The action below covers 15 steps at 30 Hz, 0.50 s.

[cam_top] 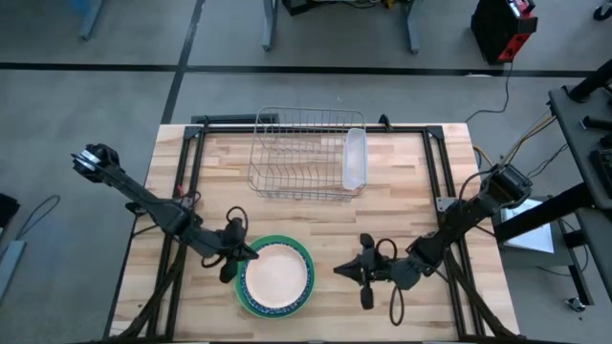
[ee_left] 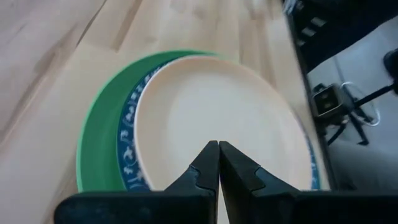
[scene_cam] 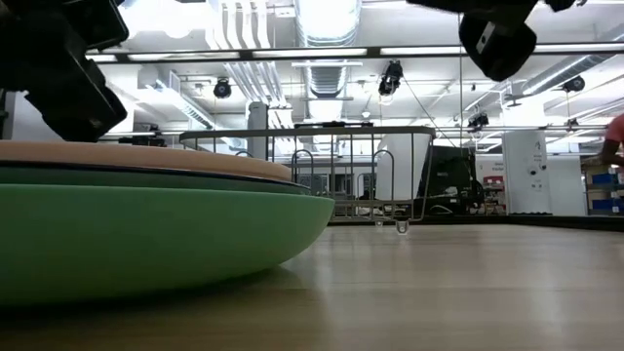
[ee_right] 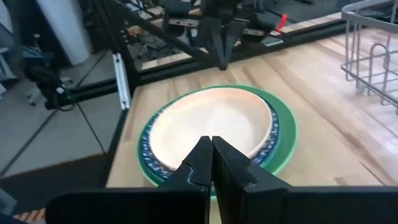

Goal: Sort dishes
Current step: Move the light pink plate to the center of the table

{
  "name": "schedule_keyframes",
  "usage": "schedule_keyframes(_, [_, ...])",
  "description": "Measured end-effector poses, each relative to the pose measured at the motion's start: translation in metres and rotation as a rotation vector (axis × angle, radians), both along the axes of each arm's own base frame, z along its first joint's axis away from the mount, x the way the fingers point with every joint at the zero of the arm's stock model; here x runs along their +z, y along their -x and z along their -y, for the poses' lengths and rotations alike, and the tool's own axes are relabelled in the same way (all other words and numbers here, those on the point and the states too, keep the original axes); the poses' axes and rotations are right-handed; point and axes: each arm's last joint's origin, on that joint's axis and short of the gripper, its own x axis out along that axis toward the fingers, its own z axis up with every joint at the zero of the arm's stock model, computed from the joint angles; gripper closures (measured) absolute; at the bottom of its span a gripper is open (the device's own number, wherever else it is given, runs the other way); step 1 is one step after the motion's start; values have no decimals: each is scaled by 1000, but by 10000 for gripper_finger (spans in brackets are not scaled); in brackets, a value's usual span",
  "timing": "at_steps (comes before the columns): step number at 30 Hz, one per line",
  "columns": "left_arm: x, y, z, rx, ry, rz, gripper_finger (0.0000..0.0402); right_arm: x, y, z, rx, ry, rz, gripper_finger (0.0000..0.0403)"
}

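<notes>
Dishes stacked near the table's front edge, both grippers clenched on nothing

Peach-pink bowl (cam_top: 277,274) sits on a blue patterned plate (ee_left: 127,140), itself on the green plate (cam_top: 304,254); any plate between is probably hidden. Left gripper (cam_top: 251,253) hovers at the stack's left rim, right gripper (cam_top: 340,270) just right of it; wire rack (cam_top: 304,151) stands behind

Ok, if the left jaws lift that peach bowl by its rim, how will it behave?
The peach bowl looks rigid, so it probably won't flex. Its smooth, shallow rim may slip in a thin pinch. It sits loose on the stacked plates, so it could slide or drag the one beneath.
</notes>
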Motion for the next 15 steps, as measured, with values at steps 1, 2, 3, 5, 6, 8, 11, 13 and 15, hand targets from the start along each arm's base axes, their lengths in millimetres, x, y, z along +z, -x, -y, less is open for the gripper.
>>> schedule_keyframes(1, [-1,-1,1,0,-5,-8,401,0,0,1,-4,3,-4,403])
schedule_keyframes(2, [-2,-2,1,3,-6,-15,401,0,-1,2,-7,3,-4,403])
schedule_keyframes(3, [-2,-3,2,7,-3,-19,401,1,-1,3,-9,2,0,403])
schedule_keyframes(5, [-3,-4,2,11,-6,-32,401,4,-1,4,-9,10,6,403])
schedule_keyframes(6, [-4,-4,3,15,-15,-42,401,4,-1,5,-8,14,8,403])
schedule_keyframes(8, [-6,-4,2,27,-36,-65,401,5,0,5,-5,26,6,403])
schedule_keyframes(11, [-8,-5,2,32,-59,-82,397,7,0,5,3,54,8,403])
schedule_keyframes(13, [-5,-8,4,19,-58,-73,385,9,1,6,8,74,3,403])
schedule_keyframes(15, [-1,-11,6,8,-74,-72,369,13,3,10,5,87,-5,403])
